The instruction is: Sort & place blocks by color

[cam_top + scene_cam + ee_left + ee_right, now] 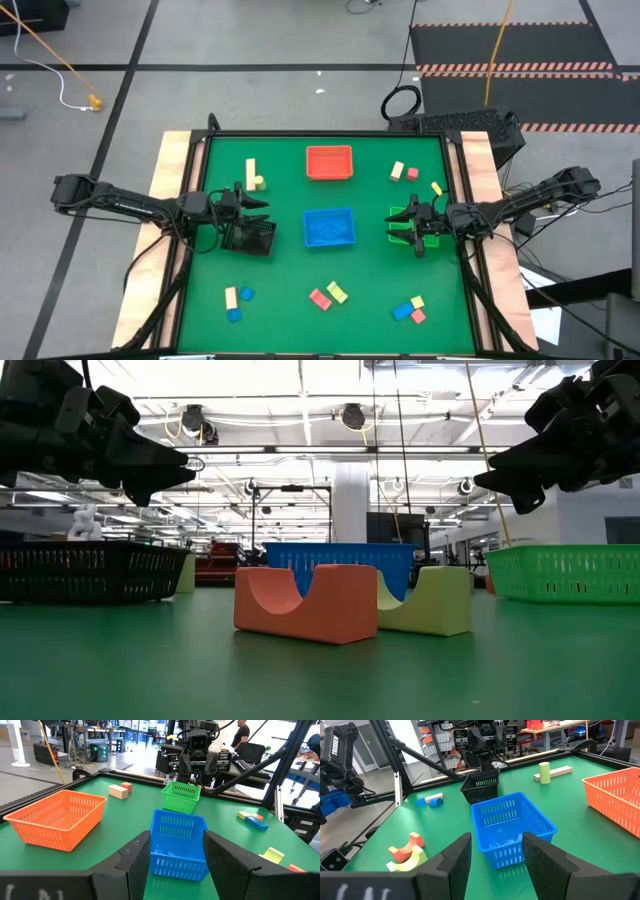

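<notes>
Small blocks lie in loose groups on the green table (290,270). A yellow and a tan one (252,175) lie far left, tan and red ones (403,172) far right. Tan and blue ones (236,300) lie near left. A red arch (305,603) and a yellow arch (430,600) lie near the middle, and blue, yellow and red ones (410,310) lie near right. My left gripper (256,205) hovers open over the black tray (250,238). My right gripper (404,223) hovers open over the green tray (398,215). Both point at the blue tray (329,228).
The red tray (329,162) stands at the far middle, with the blue tray (177,845) just on its near side. Wooden side rails (172,170) border the table. Open green surface lies between the trays and the near block groups. A person (242,735) stands beyond the table.
</notes>
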Available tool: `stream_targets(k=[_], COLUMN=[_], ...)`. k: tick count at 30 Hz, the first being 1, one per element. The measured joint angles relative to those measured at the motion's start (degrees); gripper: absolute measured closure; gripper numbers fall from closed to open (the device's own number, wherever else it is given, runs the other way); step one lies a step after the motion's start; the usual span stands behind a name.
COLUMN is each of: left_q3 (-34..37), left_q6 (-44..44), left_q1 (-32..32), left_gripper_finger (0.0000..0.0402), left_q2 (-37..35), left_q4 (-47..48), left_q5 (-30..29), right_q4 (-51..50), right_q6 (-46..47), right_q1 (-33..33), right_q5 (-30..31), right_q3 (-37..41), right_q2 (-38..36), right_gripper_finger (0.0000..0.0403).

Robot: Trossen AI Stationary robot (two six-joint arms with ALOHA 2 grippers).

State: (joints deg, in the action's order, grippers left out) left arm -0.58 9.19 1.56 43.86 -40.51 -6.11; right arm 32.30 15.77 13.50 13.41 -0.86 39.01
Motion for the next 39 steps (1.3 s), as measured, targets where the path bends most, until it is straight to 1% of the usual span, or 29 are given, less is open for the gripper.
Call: stream_targets(k=[34, 39], left_q3=[-0.02, -0.02], left_q6=[0.01, 0.00], left_q1=[0.01, 0.02], left_gripper_finger=[0.0220, 0.0220], left_q2=[0.00, 0.00], left_q4=[0.01, 0.02], left_q5=[-0.01, 0.00], right_q4=[0.02, 2.71], right_q6=[0.00, 0.02], right_q1=[0.00, -0.02], right_q5=[0.02, 0.04], right_q3=[0.01, 0.01], right_q2=[0.01, 0.01], right_gripper_finger=[0.0236, 0.0236])
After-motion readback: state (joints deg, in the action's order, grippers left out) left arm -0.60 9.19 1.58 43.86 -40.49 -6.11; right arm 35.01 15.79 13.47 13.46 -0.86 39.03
